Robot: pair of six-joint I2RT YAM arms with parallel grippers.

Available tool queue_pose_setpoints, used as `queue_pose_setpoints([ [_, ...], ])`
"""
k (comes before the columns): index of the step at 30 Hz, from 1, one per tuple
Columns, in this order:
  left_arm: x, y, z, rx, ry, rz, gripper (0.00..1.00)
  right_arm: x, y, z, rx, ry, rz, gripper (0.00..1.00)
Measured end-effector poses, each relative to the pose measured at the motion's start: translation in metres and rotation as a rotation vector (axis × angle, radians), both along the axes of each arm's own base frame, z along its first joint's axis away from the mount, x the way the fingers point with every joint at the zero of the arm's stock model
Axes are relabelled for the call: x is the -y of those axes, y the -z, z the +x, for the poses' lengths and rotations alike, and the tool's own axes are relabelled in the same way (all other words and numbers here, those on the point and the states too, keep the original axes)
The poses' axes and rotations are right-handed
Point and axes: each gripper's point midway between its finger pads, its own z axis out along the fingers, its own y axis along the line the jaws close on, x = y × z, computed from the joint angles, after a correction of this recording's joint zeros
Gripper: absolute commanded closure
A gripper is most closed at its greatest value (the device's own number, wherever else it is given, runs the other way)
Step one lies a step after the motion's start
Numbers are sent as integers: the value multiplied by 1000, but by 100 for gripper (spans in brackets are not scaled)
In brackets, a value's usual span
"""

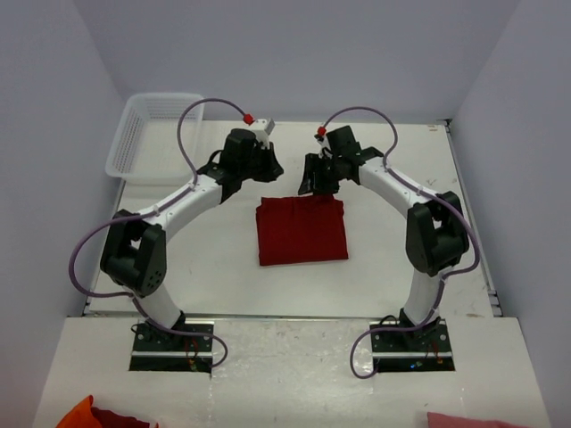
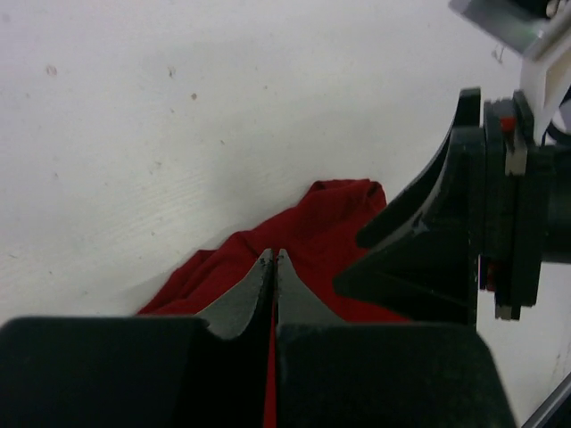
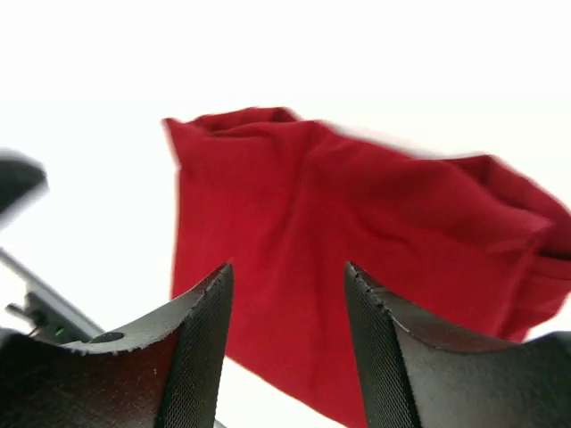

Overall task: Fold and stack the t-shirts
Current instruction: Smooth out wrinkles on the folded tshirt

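Note:
A dark red t-shirt (image 1: pixel 302 230) lies folded into a rough square in the middle of the white table. My left gripper (image 1: pixel 268 168) hovers just beyond the shirt's far left corner. In the left wrist view its fingers (image 2: pixel 254 285) are pressed together, and the shirt (image 2: pixel 303 223) lies beneath and ahead of them. My right gripper (image 1: pixel 314 183) hangs over the shirt's far edge. In the right wrist view it (image 3: pixel 287 266) stands open, nothing between its fingers, with the shirt (image 3: pixel 357 250) spread on the table below.
A white mesh basket (image 1: pixel 152 134) stands at the back left corner. Orange and red cloth (image 1: pixel 89 415) lies at the bottom left near the arm bases, and pink cloth (image 1: pixel 473 419) at the bottom right. White walls enclose the table.

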Motion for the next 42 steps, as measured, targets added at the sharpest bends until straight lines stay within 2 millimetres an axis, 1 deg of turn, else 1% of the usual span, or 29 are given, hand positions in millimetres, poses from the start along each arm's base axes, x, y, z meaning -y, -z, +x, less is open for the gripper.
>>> queue_pose_setpoints([
  [2, 5, 15, -9, -33, 10, 24, 97, 7, 7, 5, -16, 16, -39, 46],
  [4, 4, 38, -17, -89, 9, 62, 94, 19, 20, 8, -46, 37, -85, 46],
  [6, -2, 60, -20, -139, -12, 103, 94, 35, 36, 11, -82, 69, -132, 46],
  [8, -10, 78, -22, -180, -38, 144, 93, 53, 47, 13, -114, 100, -171, 47],
  [9, -14, 86, -23, -199, -49, 164, 93, 61, 51, 15, -121, 114, -186, 47],
  [11, -19, 94, -23, -217, -67, 189, 93, 74, 57, 18, -136, 135, -202, 48],
  [13, -21, 96, -23, -220, -80, 200, 93, 84, 62, 20, -150, 152, -212, 48],
  [15, -23, 96, -22, -218, -88, 203, 93, 90, 64, 23, -157, 158, -218, 48],
  [24, -24, 97, -21, -218, -97, 207, 94, 83, 68, 36, -152, 144, -206, 50],
  [27, -25, 98, -21, -219, -100, 210, 94, 82, 69, 40, -152, 144, -206, 53],
  [31, -28, 103, -24, -231, -106, 223, 94, 80, 66, 45, -140, 140, -197, 81],
  [34, -34, 108, -28, -246, -121, 247, 94, 77, 63, 47, -136, 138, -183, 81],
  [36, -37, 111, -29, -252, -131, 260, 92, 76, 62, 47, -137, 136, -179, 82],
  [38, -41, 115, -31, -261, -142, 275, 87, 76, 63, 47, -138, 136, -179, 83],
  [39, -43, 116, -32, -265, -149, 284, 82, 76, 63, 47, -138, 136, -178, 84],
  [40, -45, 116, -32, -267, -155, 289, 79, 76, 63, 47, -138, 134, -178, 87],
  [41, -47, 116, -33, -268, -164, 293, 73, 76, 63, 47, -138, 134, -177, 94],
  [42, -49, 116, -33, -270, -173, 298, 68, 76, 63, 46, -139, 133, -177, 100],
])
